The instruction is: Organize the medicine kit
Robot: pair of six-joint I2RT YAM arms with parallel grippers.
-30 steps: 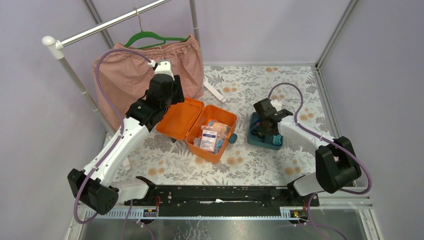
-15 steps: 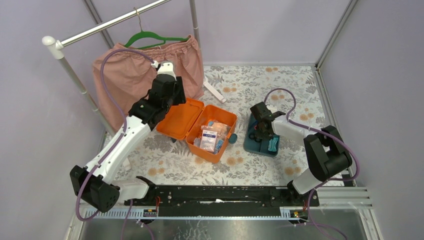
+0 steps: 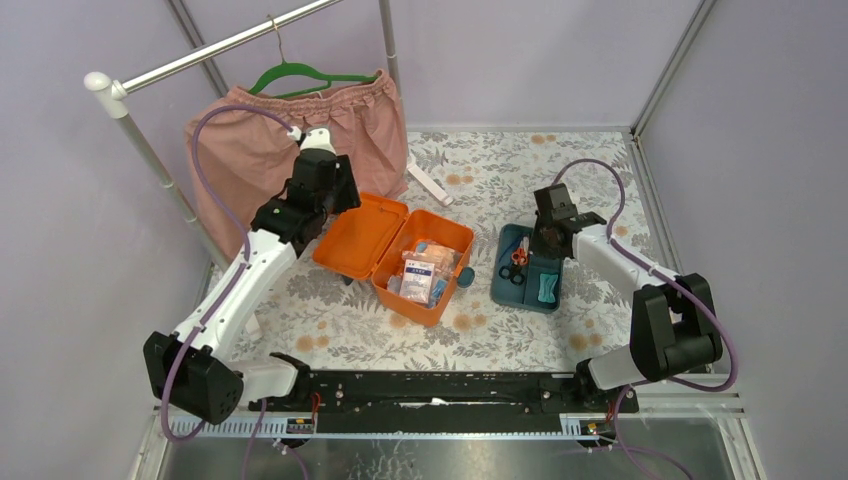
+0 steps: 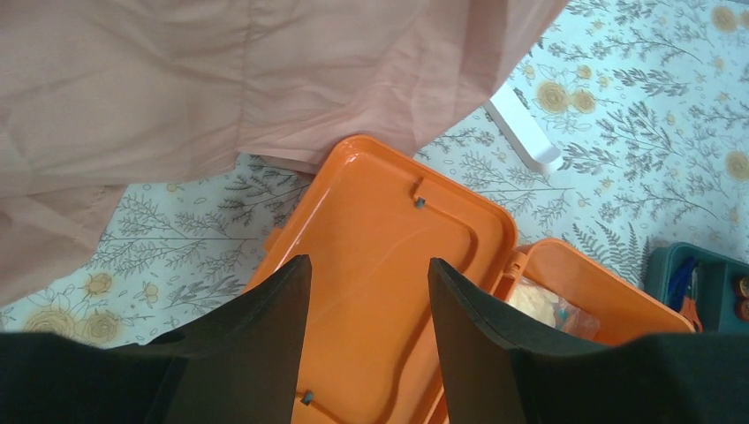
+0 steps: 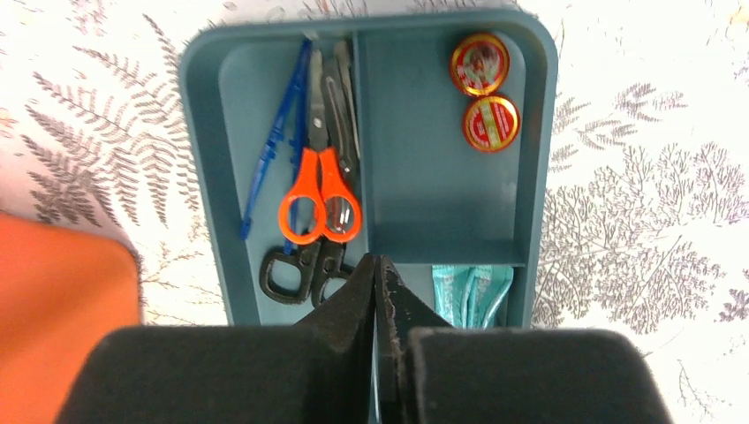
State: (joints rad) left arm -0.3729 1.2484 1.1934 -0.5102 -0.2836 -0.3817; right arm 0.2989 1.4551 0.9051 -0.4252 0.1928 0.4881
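Lying directly under closed right tool [image 5: 375,265] — insert tray [image 5: 433,194]

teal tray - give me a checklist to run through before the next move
1. Orange box open, lid laid flat: ok.
2. Room above the packets for the tray: cannot tell.
3. Right tool shut at the tray's divider; actually gripping it: cannot tell.
4. Left tool open, empty, above the lid: ok.
5. Scissors and tins lying inside their compartments: ok.
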